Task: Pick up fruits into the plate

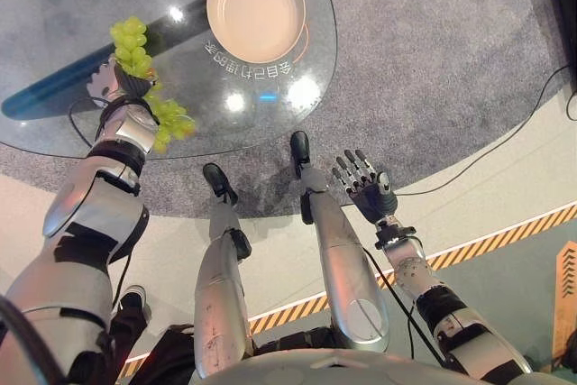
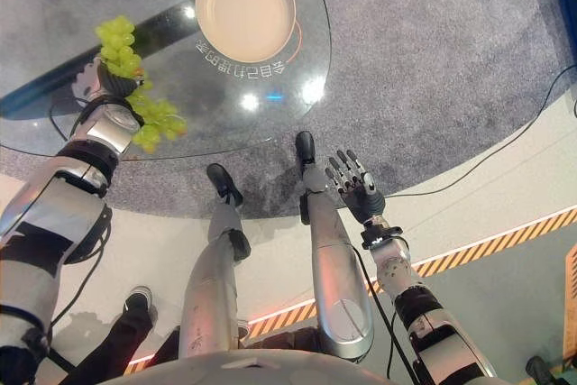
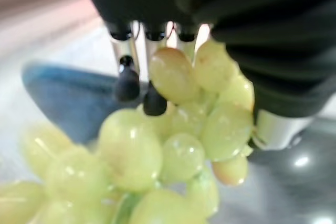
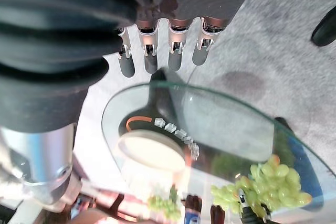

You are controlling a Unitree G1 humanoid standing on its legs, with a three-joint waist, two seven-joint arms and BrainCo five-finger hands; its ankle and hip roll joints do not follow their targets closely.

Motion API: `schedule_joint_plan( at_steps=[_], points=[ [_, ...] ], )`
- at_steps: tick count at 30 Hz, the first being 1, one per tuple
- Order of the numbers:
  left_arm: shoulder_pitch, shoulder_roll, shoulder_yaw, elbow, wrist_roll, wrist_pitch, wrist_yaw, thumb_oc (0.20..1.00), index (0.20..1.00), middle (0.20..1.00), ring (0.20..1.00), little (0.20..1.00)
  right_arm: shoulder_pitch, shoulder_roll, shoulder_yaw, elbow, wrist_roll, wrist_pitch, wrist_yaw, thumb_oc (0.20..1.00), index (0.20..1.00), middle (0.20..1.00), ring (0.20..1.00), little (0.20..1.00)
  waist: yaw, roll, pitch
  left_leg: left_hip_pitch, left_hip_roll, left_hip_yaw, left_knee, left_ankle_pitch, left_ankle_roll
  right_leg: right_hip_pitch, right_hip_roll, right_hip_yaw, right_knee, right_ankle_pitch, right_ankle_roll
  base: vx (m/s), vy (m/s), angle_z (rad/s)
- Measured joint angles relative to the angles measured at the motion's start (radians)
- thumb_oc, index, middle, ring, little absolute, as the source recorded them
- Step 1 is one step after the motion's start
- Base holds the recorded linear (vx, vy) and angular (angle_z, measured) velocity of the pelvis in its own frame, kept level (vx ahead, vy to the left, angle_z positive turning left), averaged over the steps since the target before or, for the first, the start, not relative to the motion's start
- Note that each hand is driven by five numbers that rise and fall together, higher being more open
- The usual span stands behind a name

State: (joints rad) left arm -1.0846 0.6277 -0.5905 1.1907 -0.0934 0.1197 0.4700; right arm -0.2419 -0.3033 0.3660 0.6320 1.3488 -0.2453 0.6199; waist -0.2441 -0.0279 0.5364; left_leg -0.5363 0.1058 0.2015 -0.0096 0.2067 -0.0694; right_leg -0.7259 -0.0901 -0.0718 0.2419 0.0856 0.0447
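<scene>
My left hand [image 1: 122,89] is over the left part of the round glass table [image 1: 54,33], shut on a bunch of green grapes [image 1: 132,42]. The bunch spills out on both sides of the hand, with one cluster hanging near my wrist. In the left wrist view the grapes [image 3: 173,145] lie against the palm, and the dark-tipped fingers [image 3: 127,80] curl over them. A cream plate [image 1: 256,8] stands near the right edge of the table, right of the hand, and holds nothing. My right hand [image 1: 365,188] hangs open below the table's near edge, fingers straight [image 4: 157,51].
Grey carpet [image 1: 433,51] surrounds the table. A yellow-and-black striped line [image 1: 505,232] crosses the pale floor on the right. A person's shoe [image 1: 133,298] and dark trouser leg show at the lower left.
</scene>
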Motion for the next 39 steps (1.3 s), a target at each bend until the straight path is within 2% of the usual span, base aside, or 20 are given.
schedule_joint_plan(
  at_steps=[3, 12, 16, 21, 25, 32, 36, 38, 39],
  points=[
    [0.058, 0.011, 0.023, -0.091, -0.062, -0.052, -0.068, 0.2, 0.2, 0.2, 0.2, 0.2, 0.002, 0.002, -0.001, -0.033, -0.024, 0.0, -0.006, 1.0, 1.0, 1.0, 1.0, 1.0, 0.02, 0.001, 0.0, 0.036, -0.001, -0.007, -0.011, 0.0, 0.0, 0.043, -0.001, -0.01, -0.016, 0.001, -0.001, 0.03, 0.038, 0.05],
    [0.163, 0.048, 0.082, -0.286, -0.172, -0.085, -0.186, 0.2, 0.2, 0.2, 0.2, 0.2, 0.007, -0.005, -0.007, -0.089, -0.136, 0.005, -0.048, 1.0, 1.0, 1.0, 1.0, 1.0, 0.057, 0.004, 0.002, 0.144, -0.001, -0.014, -0.041, 0.002, 0.001, 0.168, 0.0, -0.03, -0.061, 0.005, -0.006, 0.03, 0.005, 0.04],
    [0.214, 0.066, 0.096, -0.419, -0.189, -0.109, -0.239, 0.2, 0.2, 0.2, 0.2, 0.2, 0.01, -0.049, -0.01, -0.162, -0.21, 0.004, -0.065, 1.0, 1.0, 1.0, 1.0, 1.0, 0.077, 0.01, 0.006, 0.208, -0.001, -0.018, -0.054, 0.002, 0.0, 0.245, 0.001, -0.043, -0.089, 0.006, -0.003, 0.04, -0.011, 0.07],
    [0.308, 0.145, 0.122, -0.635, -0.214, -0.146, -0.325, 0.2, 0.2, 0.2, 0.2, 0.2, -0.012, -0.142, -0.054, -0.272, -0.358, 0.033, -0.12, 1.0, 1.0, 1.0, 1.0, 1.0, 0.104, 0.013, 0.007, 0.277, 0.0, -0.033, -0.071, 0.0, -0.003, 0.337, 0.005, -0.057, -0.139, 0.014, 0.004, 0.09, -0.018, 0.06],
    [0.371, 0.205, 0.161, -0.785, -0.225, -0.151, -0.425, 0.2, 0.2, 0.2, 0.2, 0.2, -0.053, -0.223, -0.098, -0.316, -0.438, 0.13, -0.154, 1.0, 1.0, 1.0, 1.0, 1.0, 0.132, 0.017, 0.005, 0.339, 0.003, -0.047, -0.073, -0.008, -0.011, 0.426, 0.008, -0.078, -0.181, 0.021, 0.004, 0.11, 0.002, 0.12],
    [0.459, 0.256, 0.22, -0.949, -0.262, -0.151, -0.586, 0.2, 0.2, 0.2, 0.2, 0.2, -0.089, -0.253, -0.125, -0.391, -0.488, 0.305, -0.131, 1.0, 1.0, 1.0, 1.0, 1.0, 0.171, 0.021, 0.002, 0.439, 0.015, -0.061, -0.078, -0.026, -0.023, 0.562, 0.017, -0.102, -0.239, 0.028, 0.001, 0.12, 0.031, 0.08],
    [0.528, 0.255, 0.235, -1.062, -0.262, -0.132, -0.679, 0.2, 0.2, 0.2, 0.2, 0.2, -0.084, -0.283, -0.122, -0.461, -0.506, 0.381, -0.111, 1.0, 1.0, 1.0, 1.0, 1.0, 0.182, 0.038, -0.031, 0.494, 0.015, -0.065, -0.079, -0.041, -0.026, 0.634, 0.019, -0.108, -0.272, 0.029, -0.001, 0.13, 0.057, 0.03],
    [0.543, 0.246, 0.233, -1.083, -0.264, -0.127, -0.716, 0.2, 0.2, 0.2, 0.2, 0.2, -0.084, -0.281, -0.119, -0.463, -0.507, 0.397, -0.105, 1.0, 1.0, 1.0, 1.0, 1.0, 0.183, 0.043, -0.079, 0.491, 0.016, -0.066, -0.079, -0.046, -0.028, 0.639, 0.02, -0.112, -0.286, 0.029, -0.001, 0.11, 0.054, 0.05],
    [0.555, 0.243, 0.231, -1.095, -0.271, -0.121, -0.744, 0.2, 0.2, 0.2, 0.2, 0.2, -0.084, -0.282, -0.113, -0.463, -0.507, 0.414, -0.1, 1.0, 1.0, 1.0, 1.0, 1.0, 0.186, 0.05, -0.129, 0.493, 0.015, -0.067, -0.079, -0.051, -0.029, 0.649, 0.021, -0.115, -0.299, 0.03, -0.001, 0.14, 0.081, 0.04]
  ],
)
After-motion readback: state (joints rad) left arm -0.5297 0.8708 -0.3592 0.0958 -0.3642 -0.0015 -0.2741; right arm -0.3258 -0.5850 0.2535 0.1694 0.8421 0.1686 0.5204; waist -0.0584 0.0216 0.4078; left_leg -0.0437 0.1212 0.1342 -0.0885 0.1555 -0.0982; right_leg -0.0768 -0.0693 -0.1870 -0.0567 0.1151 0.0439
